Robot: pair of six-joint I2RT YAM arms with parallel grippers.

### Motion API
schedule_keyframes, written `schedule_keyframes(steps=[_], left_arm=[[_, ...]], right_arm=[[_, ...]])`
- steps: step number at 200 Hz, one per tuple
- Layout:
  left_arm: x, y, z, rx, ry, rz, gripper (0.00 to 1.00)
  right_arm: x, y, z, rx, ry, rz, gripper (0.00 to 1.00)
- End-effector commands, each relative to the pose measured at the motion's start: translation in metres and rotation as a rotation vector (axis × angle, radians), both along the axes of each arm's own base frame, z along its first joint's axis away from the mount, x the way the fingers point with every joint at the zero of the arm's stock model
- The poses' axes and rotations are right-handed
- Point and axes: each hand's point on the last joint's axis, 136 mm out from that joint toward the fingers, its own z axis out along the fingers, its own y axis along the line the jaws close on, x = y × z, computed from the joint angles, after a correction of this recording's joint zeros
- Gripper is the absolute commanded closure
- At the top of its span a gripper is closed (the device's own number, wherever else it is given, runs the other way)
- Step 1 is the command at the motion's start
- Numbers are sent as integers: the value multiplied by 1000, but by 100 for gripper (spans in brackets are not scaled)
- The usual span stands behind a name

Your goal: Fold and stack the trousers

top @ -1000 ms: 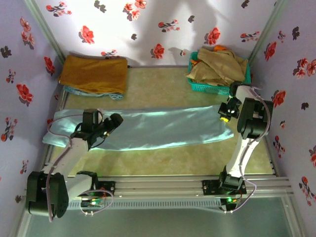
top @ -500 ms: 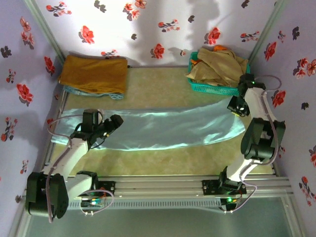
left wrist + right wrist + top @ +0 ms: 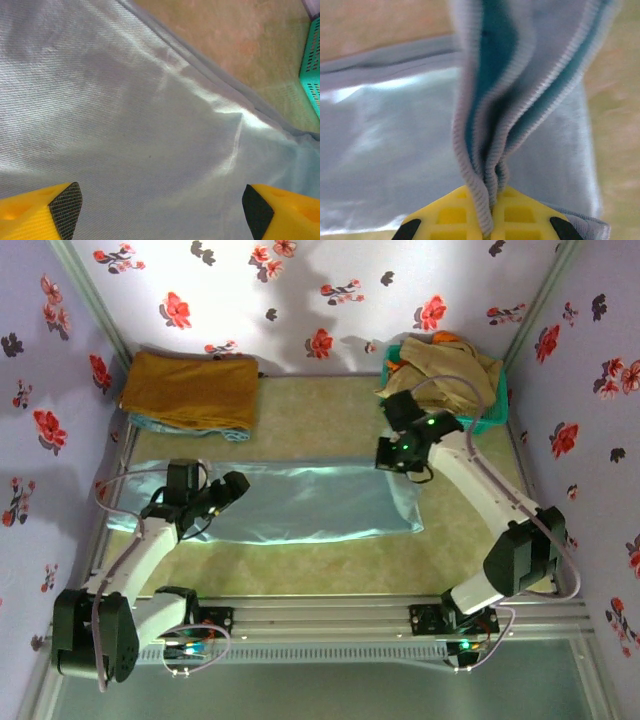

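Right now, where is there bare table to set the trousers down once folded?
Bare table right of the trousers, this side of the teal basket; also the back strip between the mustard cloth and basket. Back corners are crowded.

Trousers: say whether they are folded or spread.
Partly folded. The right gripper, fingers shut on a ribbed edge, holds one end of the trousers above the rest, which lies flat.

Nothing legible here
The trousers point(image 3: 300, 502), the teal basket point(image 3: 495, 400) and the flowered walls point(image 3: 300, 290) carry no letters, numbers, labels or brand marks that can be read.
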Motion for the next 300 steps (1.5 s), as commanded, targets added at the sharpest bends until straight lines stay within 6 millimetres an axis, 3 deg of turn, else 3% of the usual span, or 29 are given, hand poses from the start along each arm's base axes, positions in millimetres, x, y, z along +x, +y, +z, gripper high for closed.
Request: schedule_keyframes(steps=[1,42,64,112,147,192,198,210,219,244,268,286,300], left_arm=[[3,5,-1,50,5,-6,14],[4,8,-10,57,24,8,13],[2,14,-17,72,37,30,13],[-4,17,-28,66,54,45,12],[-4,17,-27,66,47,39,12],[-6,17,-28,67,50,40,12],[-6,18,-29,68,53,39,12],[-7,18,-30,67,58,41,10],[-7,18,-28,61,59,41,9],[-7,18,-16,53,40,40,7],[-3,15,-1,38,20,33,7],[1,7,7,14,5,16,8],[4,-1,12,8,-4,-7,10]], right_arm=[[-4,50,5,122,3,-29,100],[-6,126,3,243,15,7,100],[-5,156,-3,274,36,8,100],[2,182,-16,315,61,-79,100],[-2,202,-44,341,112,-125,100],[-7,228,-61,349,140,-133,100],[-8,232,-63,353,147,-126,92],[-9,238,-66,359,169,-117,62],[-11,244,-62,383,177,-99,54],[-12,233,-34,381,116,-51,42],[-12,205,-10,370,53,-30,41],[-5,171,-11,336,19,-64,43],[0,147,-23,307,25,-93,50]])
